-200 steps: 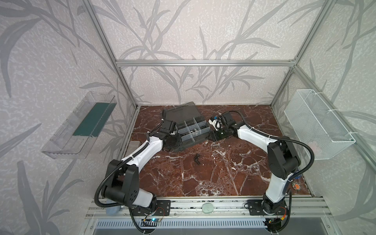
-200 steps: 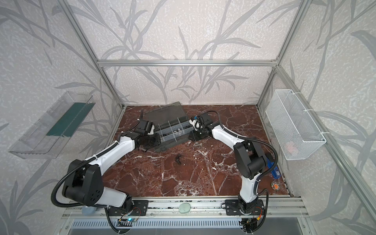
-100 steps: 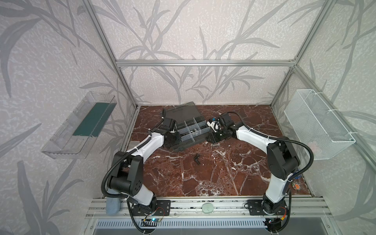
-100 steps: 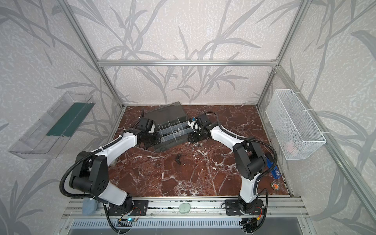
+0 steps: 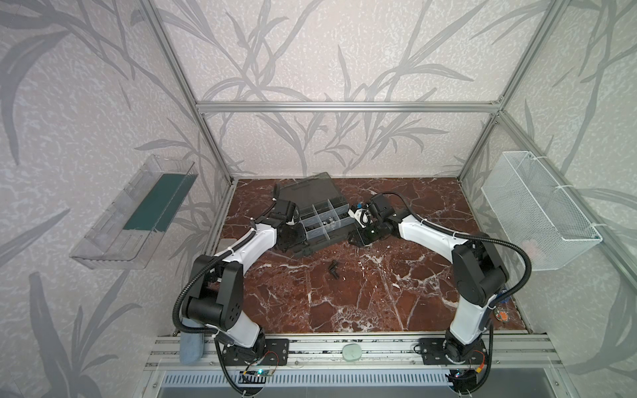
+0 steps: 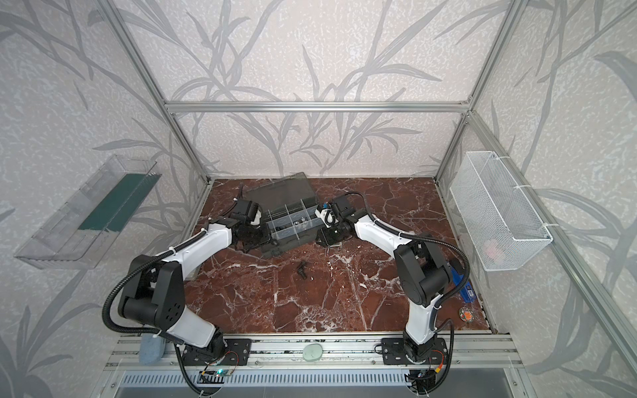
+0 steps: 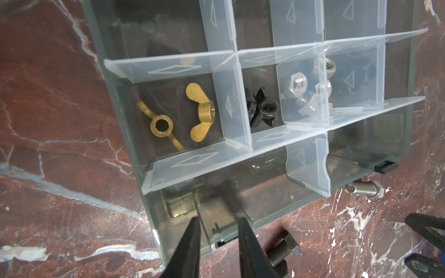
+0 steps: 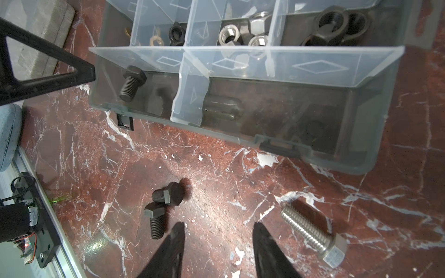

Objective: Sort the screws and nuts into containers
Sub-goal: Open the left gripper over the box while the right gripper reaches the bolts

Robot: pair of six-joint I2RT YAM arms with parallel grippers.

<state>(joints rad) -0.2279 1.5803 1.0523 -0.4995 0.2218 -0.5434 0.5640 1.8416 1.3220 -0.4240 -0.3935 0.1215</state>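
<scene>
Two arms (image 5: pixel 255 241) stretched inward — left fingers (image 7: pixel 190 245) over case (image 7: pixel 154 209) | right fingers (image 8: pixel 173 252) parted

Bright even light, soft shadows

Both arms stretch forward with elbows bent and angle inward, the left arm (image 5: pixel 256 239) and right arm (image 5: pixel 425 231) bringing their wrists near each other. The left claw (image 7: pixel 219 227) points down, its 2 fingers a narrow gap apart, gripping nothing. The right claw (image 8: pixel 218 228) stands parted wider, empty.
</scene>
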